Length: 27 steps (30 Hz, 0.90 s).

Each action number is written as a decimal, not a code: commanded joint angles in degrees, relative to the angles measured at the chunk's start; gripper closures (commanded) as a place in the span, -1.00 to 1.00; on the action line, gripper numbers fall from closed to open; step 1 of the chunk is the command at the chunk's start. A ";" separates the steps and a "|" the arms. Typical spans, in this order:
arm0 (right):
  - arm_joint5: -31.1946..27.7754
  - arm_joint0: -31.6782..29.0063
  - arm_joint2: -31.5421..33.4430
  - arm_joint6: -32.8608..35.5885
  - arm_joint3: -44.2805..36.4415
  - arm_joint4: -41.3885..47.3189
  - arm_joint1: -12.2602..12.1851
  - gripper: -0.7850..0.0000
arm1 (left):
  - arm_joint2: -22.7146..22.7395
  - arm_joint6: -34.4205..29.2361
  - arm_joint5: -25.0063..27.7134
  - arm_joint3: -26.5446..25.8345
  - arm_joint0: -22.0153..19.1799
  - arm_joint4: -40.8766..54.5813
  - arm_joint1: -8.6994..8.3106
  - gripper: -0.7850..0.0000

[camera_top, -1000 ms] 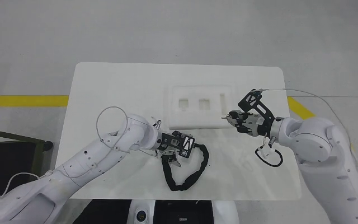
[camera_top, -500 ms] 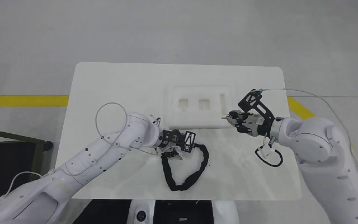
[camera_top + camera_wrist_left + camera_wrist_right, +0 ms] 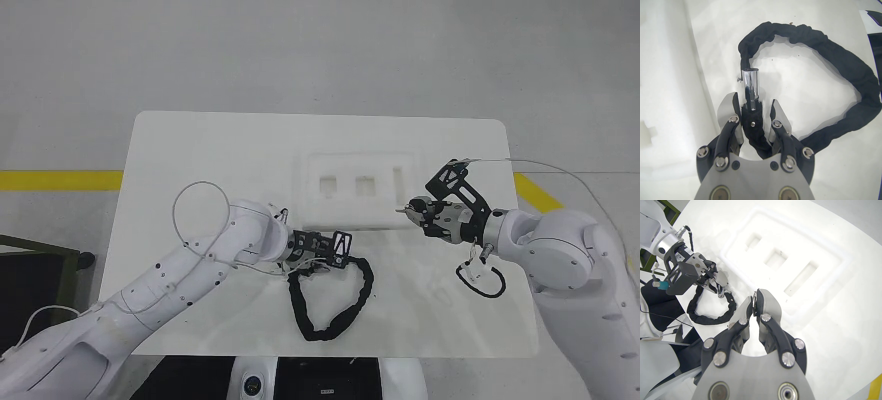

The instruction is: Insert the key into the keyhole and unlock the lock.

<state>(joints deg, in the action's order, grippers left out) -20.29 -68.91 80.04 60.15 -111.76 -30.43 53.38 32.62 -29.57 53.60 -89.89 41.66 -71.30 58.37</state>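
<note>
Since one second ago, the left gripper has turned from a slanted pose over the end of the lock to one pointing more squarely toward the right arm. It has also shifted slightly toward the foam tray. The right arm has kept its pose.

1. Lock. We see a chain in a black fabric sleeve, lying as a loop on the near part of the counter, in front of the tray. A chrome cylinder projects from one sleeved end. In the right wrist view the keyhole on the face of the cylinder points toward the right arm.

2. Left jaws. They are partly spread and stand on either side of the sleeved neck just behind the cylinder. One pad touches the sleeve. A narrow gap remains at the other pad.

3. Right gripper. Its jaws are pressed together on the key, a small metal piece pinched between the pads. In the top view we place the key by the near right corner of the tray, well apart from the cylinder.

4. Tray. It is white foam with three rectangular recesses and sits near the middle of the counter.
</note>
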 commanded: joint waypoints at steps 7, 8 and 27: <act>0.00 0.00 0.00 0.00 0.00 0.00 0.00 1.00 | 0.23 -0.64 -0.42 0.53 -0.10 1.06 0.60 0.20; 0.00 0.00 0.00 0.00 0.00 0.00 0.00 1.00 | 0.17 -0.78 -0.49 0.58 -0.14 1.09 0.70 0.20; 0.00 0.00 0.00 0.00 0.00 0.00 0.00 1.00 | 0.10 -1.80 -0.33 2.79 -0.62 2.44 2.17 1.00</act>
<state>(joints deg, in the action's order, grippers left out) -20.29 -68.91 80.04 60.15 -111.76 -30.43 53.38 32.60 -31.44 53.19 -87.17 41.03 -69.04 60.50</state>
